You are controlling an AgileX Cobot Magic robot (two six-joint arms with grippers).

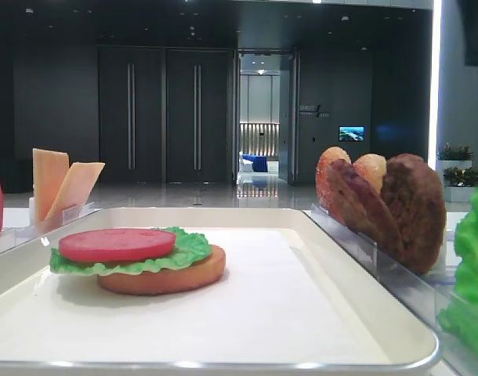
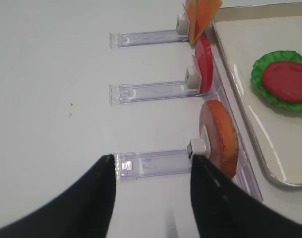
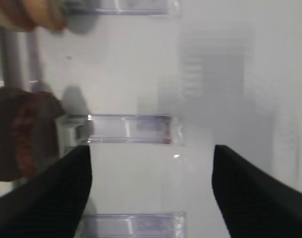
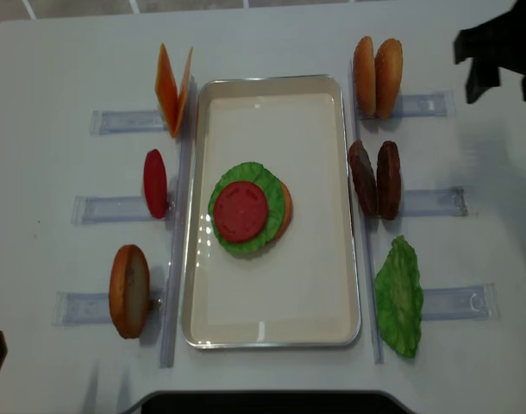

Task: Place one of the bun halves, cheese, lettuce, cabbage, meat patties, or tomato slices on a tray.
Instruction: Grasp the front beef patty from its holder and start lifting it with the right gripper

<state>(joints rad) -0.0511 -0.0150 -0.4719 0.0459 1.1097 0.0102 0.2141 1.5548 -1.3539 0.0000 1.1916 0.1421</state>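
Note:
On the cream tray (image 4: pixel 315 129) (image 1: pixel 317 313) lies a stack of one bun half (image 1: pixel 164 278), lettuce (image 4: pixel 246 241) and a tomato slice (image 4: pixel 241 211) (image 1: pixel 117 244). My left gripper (image 2: pixel 153 163) is open and empty above the table at the front left, short of a standing bun half (image 2: pixel 220 139) (image 4: pixel 129 291). Further along that side stand a tomato slice (image 2: pixel 204 64) and cheese (image 2: pixel 200 12) (image 4: pixel 172 86). My right gripper (image 3: pixel 151 153) (image 4: pixel 507 86) is open and empty above the table at the far right. The meat patties (image 3: pixel 22 134) (image 4: pixel 375 178) stand to its left. A lettuce leaf shows.
Clear plastic racks (image 4: pixel 435 203) hold the food on both sides of the tray. Two bun halves (image 4: pixel 377 76) stand at the back right and a lettuce leaf (image 4: pixel 399 296) at the front right. The white table's (image 4: pixel 56 52) front edge is near.

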